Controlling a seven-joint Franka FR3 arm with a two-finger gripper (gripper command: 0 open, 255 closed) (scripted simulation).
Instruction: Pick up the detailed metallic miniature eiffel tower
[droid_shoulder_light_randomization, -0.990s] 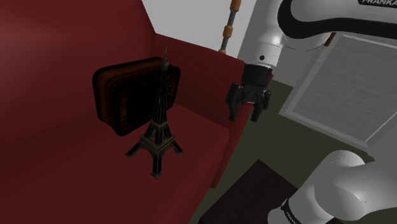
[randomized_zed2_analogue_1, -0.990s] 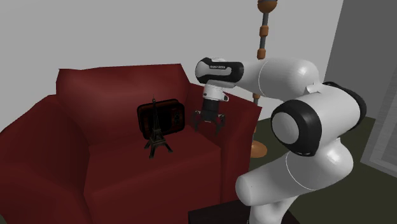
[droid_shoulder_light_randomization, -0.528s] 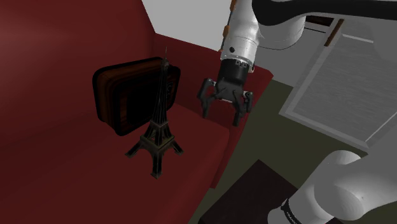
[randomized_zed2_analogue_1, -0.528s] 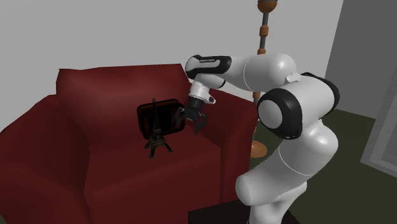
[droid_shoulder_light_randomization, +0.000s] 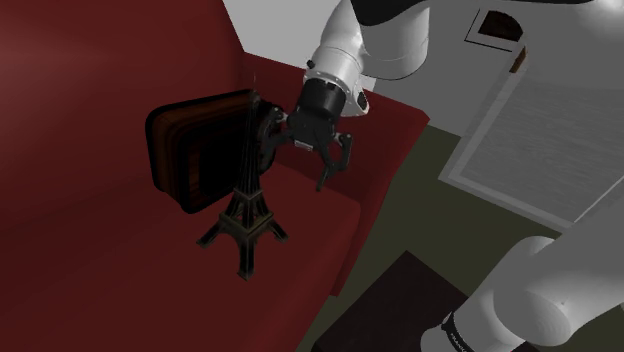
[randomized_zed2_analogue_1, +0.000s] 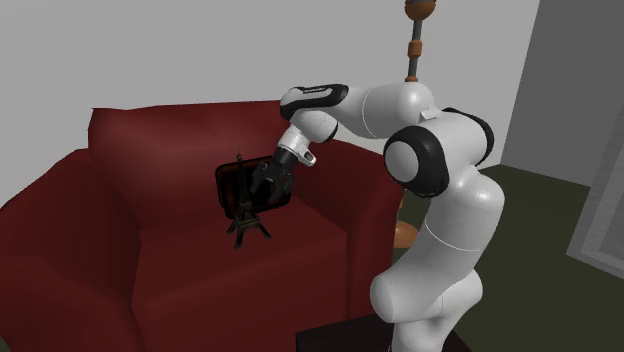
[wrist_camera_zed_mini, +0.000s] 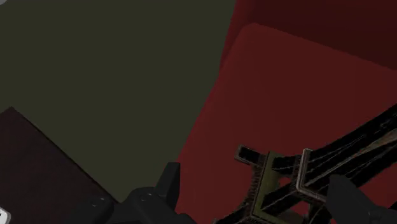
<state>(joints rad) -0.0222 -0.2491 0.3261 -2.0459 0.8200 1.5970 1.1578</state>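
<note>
Hovering at eiffel tower shaft, hand spread wide, gripping nothing | standing upright on red armchair seat, near side of dark radio | probably stiff, light, tippy, slick thin lattice | best clasped mid-shaft above arches, never spire

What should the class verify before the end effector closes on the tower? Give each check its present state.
1. Tower upright on the seat: ok.
2. End effector open: ok, its fingers stand apart.
3. Tower between the fingers: not yet, the hand is still beside the shaft.
4. Fingers not yet touching the tower: cannot tell.
5. Radio behind the tower clear of the end effector: cannot tell, as they overlap in the shoulder view.
</note>
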